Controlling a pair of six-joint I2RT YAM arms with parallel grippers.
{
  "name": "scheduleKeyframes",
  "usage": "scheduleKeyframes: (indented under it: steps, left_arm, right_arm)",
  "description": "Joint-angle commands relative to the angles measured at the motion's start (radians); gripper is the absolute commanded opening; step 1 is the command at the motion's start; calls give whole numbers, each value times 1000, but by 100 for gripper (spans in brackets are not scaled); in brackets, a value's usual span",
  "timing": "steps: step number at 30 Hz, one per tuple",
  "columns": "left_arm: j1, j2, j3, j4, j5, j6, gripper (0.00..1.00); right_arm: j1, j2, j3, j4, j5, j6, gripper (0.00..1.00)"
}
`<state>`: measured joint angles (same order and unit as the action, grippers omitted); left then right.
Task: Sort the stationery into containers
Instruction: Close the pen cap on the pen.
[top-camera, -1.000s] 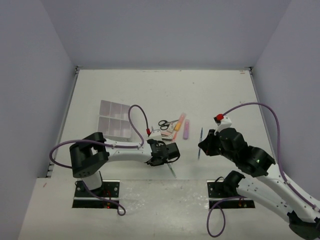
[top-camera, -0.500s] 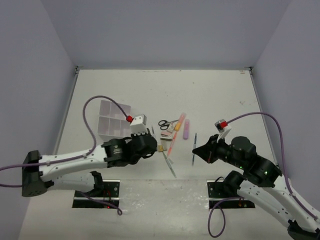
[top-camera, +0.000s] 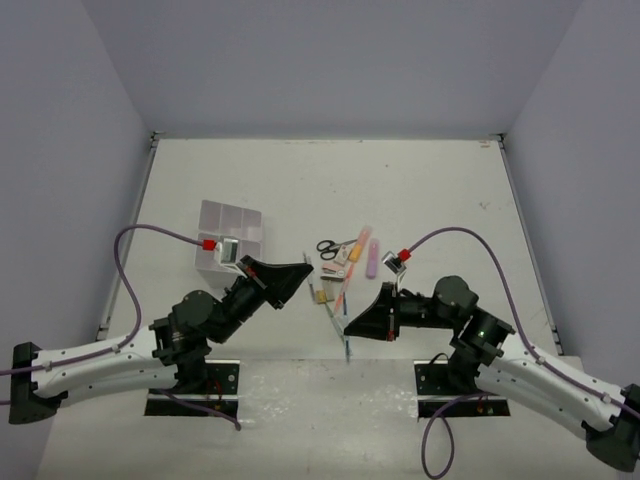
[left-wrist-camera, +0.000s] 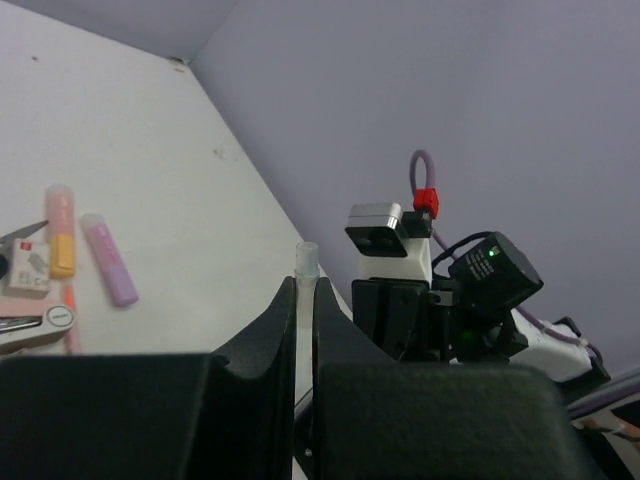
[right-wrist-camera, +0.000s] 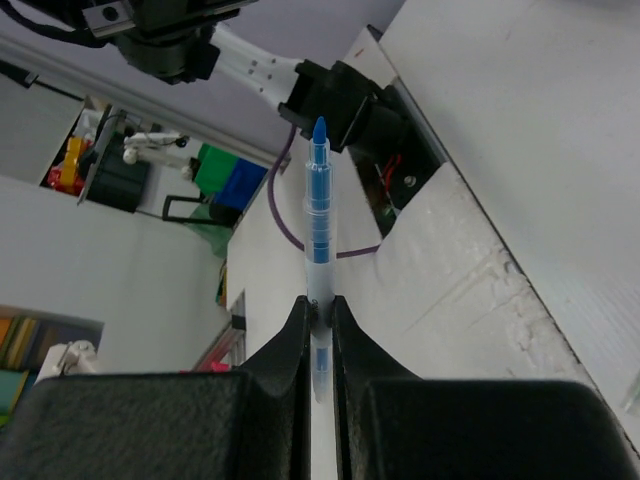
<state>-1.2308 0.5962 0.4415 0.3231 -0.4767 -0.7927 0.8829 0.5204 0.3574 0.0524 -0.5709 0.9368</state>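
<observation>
At bottom centre | transfer step: left gripper (left-wrist-camera: 305, 290) pinches thin pen (left-wrist-camera: 307, 258); right gripper (right-wrist-camera: 320, 305), blue pen (right-wrist-camera: 317, 200) | next we likely reach organiser box (top-camera: 225, 212)

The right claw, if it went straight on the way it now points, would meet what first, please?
Probably the left arm: the blue pen held in the right claw aims at its black joint; depth unclear.

Colours on the white bench (top-camera: 430, 190)

Black handles are seen on the scissors (top-camera: 328, 247); the bar (top-camera: 372, 257) is lilac, the markers (top-camera: 357, 245) pink and orange, the organiser box (top-camera: 232, 235) clear. A blue pen (right-wrist-camera: 317, 225) is held in the black right tool (right-wrist-camera: 319, 305), a clear pen (left-wrist-camera: 306, 258) in the black left tool (left-wrist-camera: 304, 290). Purple cables (top-camera: 455, 230) are tipped with red.
</observation>
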Motion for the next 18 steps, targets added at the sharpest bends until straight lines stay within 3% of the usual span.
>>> scheduleKeyframes:
  steps: [1, 9, 18]
  left_arm:
    - [-1, 83, 55, 153, 117, 53, 0]
    - [-1, 120, 89, 139, 168, 43, 0]
    - [-1, 131, 63, 191, 193, 16, 0]
  right_arm:
    - [92, 116, 120, 124, -11, -5, 0]
    - [146, 115, 175, 7, 115, -81, 0]
    - [145, 105, 204, -49, 140, -101, 0]
